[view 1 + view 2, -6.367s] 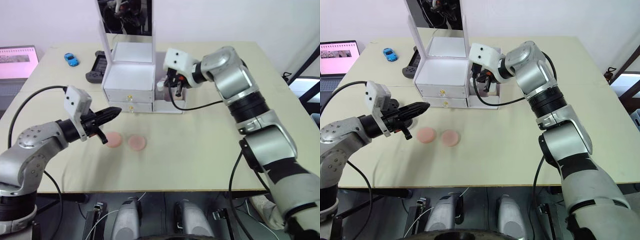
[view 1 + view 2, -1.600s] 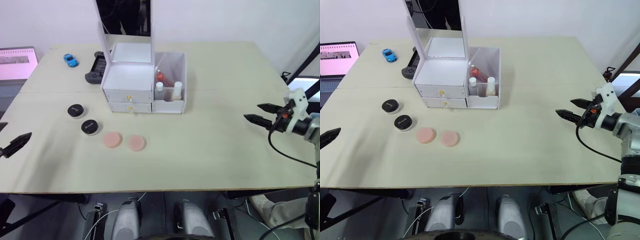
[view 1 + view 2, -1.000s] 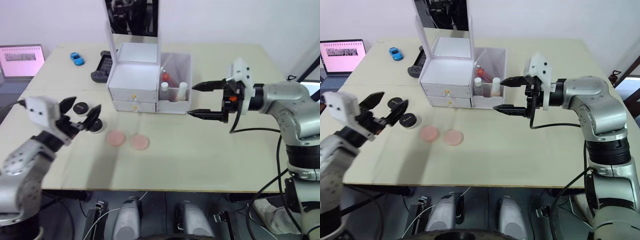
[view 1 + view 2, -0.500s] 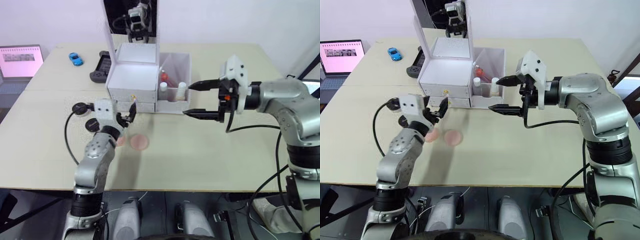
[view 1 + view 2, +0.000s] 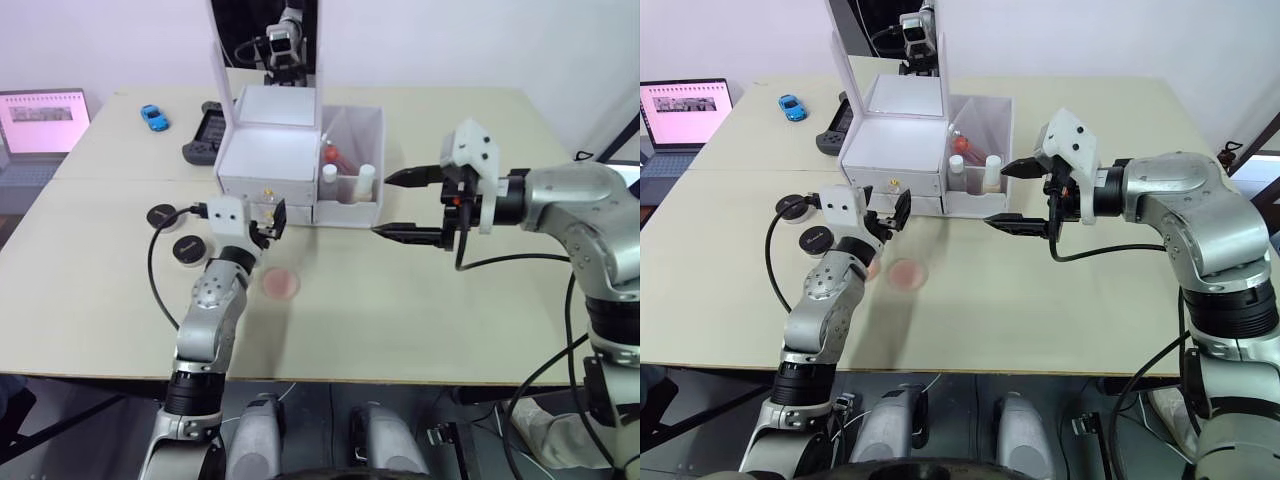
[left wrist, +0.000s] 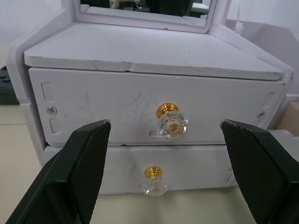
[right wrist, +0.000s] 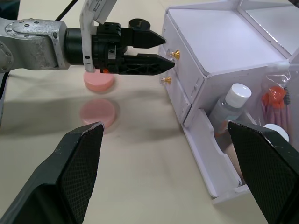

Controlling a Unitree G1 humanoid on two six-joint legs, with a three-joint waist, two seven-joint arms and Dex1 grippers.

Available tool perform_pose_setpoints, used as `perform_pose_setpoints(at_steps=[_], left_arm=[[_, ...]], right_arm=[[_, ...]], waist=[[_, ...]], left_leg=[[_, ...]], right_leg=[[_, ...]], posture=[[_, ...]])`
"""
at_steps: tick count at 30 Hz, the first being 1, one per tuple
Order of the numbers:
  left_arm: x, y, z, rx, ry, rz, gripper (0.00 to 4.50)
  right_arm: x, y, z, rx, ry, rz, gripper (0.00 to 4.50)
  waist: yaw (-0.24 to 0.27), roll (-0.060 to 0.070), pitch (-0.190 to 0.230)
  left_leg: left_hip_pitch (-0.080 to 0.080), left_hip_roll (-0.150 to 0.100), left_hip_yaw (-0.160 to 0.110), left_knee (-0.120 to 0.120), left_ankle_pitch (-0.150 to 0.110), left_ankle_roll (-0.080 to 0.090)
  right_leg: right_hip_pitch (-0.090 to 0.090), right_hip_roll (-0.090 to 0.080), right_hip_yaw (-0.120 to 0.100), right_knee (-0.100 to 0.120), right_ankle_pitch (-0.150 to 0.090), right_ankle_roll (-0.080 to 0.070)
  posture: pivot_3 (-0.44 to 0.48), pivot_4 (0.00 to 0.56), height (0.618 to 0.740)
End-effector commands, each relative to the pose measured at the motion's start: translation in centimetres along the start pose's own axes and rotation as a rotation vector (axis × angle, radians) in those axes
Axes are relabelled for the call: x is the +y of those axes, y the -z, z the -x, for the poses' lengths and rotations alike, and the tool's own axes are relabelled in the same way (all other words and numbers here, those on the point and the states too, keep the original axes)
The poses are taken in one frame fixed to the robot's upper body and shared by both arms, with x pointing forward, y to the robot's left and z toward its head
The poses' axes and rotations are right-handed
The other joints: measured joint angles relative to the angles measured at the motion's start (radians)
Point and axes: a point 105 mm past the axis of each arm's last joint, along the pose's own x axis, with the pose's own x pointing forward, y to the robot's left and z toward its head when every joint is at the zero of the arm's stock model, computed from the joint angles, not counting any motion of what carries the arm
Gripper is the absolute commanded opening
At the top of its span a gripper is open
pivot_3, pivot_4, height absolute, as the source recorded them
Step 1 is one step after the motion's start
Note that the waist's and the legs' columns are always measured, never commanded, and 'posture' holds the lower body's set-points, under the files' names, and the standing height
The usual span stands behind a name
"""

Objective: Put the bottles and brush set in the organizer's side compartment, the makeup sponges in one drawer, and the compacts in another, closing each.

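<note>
A: Left gripper (image 6: 163, 154) status?

B: Fingers spread wide, empty. It sits just in front of the organizer (image 5: 268, 160), level with the two gold-knobbed drawers. The upper knob (image 6: 171, 122) lies between the fingertips, no contact. Both drawers are shut.

A: Right gripper (image 5: 405, 205)?

B: Also wide open, holding nothing. It hovers above the table (image 5: 420, 300), just to the side of the side compartment (image 5: 352, 170), fingertips pointing at it but apart from it.

A: Where's the task stuff?

B: Bottles (image 7: 229, 105) and the brush set (image 7: 275, 95) stand inside the side compartment. One makeup sponge (image 5: 282, 284) lies on the table in front of the organizer; the second one (image 7: 99, 80) is next to it, partly behind the left arm in the head views. Both compacts (image 5: 160, 215) are on the table off the organizer's drawer-side corner, clear of the sponges.

A: Change vs half a second ago?

B: The left gripper has moved a bit closer to the drawer fronts. The right gripper has barely shifted. Sponges, compacts and organizer are in the same spots.

A: Anything else on the table?

B: A blue toy car (image 5: 154, 117) and a black controller (image 5: 210, 130) to the left of the organizer, and a laptop (image 5: 42, 108) beyond the far table corner.
</note>
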Motion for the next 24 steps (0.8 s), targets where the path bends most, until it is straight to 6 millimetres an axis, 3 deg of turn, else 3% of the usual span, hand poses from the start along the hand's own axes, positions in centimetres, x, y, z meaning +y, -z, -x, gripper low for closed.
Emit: perform_pose_setpoints(at_steps=[1,7,14,19,24], left_arm=[[-1.0,-1.2,-0.5,-0.062,0.046,-0.011,3.14],[-0.3,-1.1,-0.7,-0.076,0.002,0.005,0.29],[-0.7,-1.1,-0.1,-0.080,0.023,0.003,0.30],[-2.4,-2.0,2.5,-0.080,0.111,0.058,0.30],[-1.7,-2.5,4.8,-0.046,0.099,0.040,0.30]], right_arm=[[-0.2,-1.3,0.5,-0.007,0.021,0.070,4.50],[-0.2,-1.0,0.5,0.013,0.017,0.080,4.50],[-0.2,-0.8,0.5,0.022,0.010,0.091,4.50],[-0.1,-0.9,-0.3,0.002,-0.015,0.086,4.50],[0.1,-0.6,-0.7,0.009,-0.042,0.083,4.50]], waist=[[0.000,0.000,0.000],[-0.001,0.000,0.000],[-0.001,0.000,0.000],[-0.004,0.000,0.000],[-0.001,0.000,0.000]], left_leg=[[0.000,0.000,0.000,0.000,0.000,0.000],[0.000,0.000,0.000,0.000,0.000,0.000],[0.000,0.000,0.000,0.000,0.000,0.000],[0.000,0.000,0.000,-0.001,0.000,0.000],[0.000,0.000,0.000,0.000,0.000,0.000]], right_leg=[[0.000,0.000,0.000,0.000,0.000,0.000],[0.000,0.000,0.000,0.000,0.000,0.000],[0.000,0.000,0.000,0.000,0.000,0.000],[-0.001,0.000,0.000,0.000,0.000,0.000],[0.000,0.000,0.000,0.000,0.000,0.000]], posture=[[0.000,0.150,0.740],[0.000,0.150,0.740],[0.000,0.150,0.740],[0.000,0.150,0.740],[0.000,0.150,0.740]])
